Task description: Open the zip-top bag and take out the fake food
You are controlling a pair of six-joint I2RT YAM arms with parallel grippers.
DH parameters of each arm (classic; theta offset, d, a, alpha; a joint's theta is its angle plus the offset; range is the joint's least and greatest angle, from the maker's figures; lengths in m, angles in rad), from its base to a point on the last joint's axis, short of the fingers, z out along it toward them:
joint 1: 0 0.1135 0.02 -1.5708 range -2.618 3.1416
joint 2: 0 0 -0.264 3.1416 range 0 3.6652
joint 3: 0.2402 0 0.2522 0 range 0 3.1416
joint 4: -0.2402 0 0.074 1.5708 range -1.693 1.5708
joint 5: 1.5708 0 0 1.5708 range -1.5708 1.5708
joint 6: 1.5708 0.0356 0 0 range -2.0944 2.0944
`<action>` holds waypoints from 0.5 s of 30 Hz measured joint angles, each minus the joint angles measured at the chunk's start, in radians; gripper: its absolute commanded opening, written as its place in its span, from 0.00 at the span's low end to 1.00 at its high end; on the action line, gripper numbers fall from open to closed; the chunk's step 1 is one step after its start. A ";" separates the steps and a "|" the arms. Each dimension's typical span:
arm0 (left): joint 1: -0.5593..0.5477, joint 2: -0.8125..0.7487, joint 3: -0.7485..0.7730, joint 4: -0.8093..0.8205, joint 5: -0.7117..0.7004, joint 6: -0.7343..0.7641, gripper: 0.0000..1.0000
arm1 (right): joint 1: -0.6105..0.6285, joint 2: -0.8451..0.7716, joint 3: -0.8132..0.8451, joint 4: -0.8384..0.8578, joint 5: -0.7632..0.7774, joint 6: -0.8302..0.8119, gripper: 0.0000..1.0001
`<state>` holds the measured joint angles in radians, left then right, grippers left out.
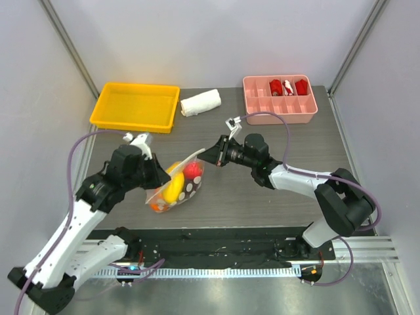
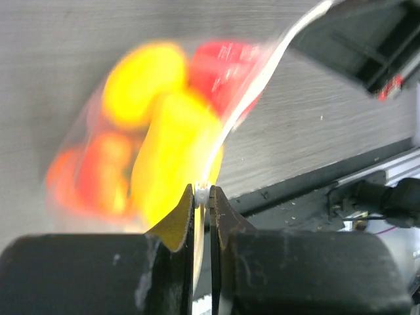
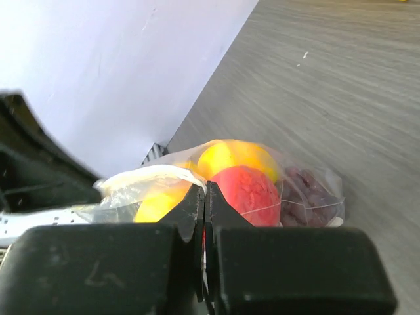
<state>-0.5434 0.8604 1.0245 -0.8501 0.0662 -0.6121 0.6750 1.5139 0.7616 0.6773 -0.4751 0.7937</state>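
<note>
The left hand (image 2: 202, 193) is clenched on one end of the bag (image 1: 190, 188) along its top strip, and the right hand (image 3: 204, 190) grips the other end. Fruit (image 1: 173, 188) sits inside, between them. Beyond the hands on the surface (image 1: 262, 203) are a yellow tray (image 1: 134, 122), a rolled cloth (image 1: 200, 103) and a pink tray (image 1: 279, 119).

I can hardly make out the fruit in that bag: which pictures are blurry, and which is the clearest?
Left wrist view: the bag and fruit smear into soft colour blobs, likely from motion or closeness. Right wrist view: fruit fairly crisp, the table behind slightly streaked. Top view: sharpest, evenly lit, only faint shadows.
</note>
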 measured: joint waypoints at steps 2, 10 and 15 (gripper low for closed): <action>0.001 -0.086 -0.041 -0.033 -0.021 -0.058 0.00 | -0.014 0.024 0.021 -0.007 0.001 -0.011 0.01; 0.001 -0.565 -0.181 -0.140 0.061 -0.235 0.11 | -0.015 0.051 0.132 -0.110 -0.044 -0.167 0.01; 0.001 -0.635 -0.176 -0.146 0.153 -0.265 0.65 | -0.016 0.070 0.186 -0.154 -0.085 -0.271 0.01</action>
<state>-0.5426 0.2256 0.8482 -0.9958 0.2195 -0.8768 0.6586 1.5841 0.9478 0.5236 -0.5606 0.5228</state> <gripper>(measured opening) 0.302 0.020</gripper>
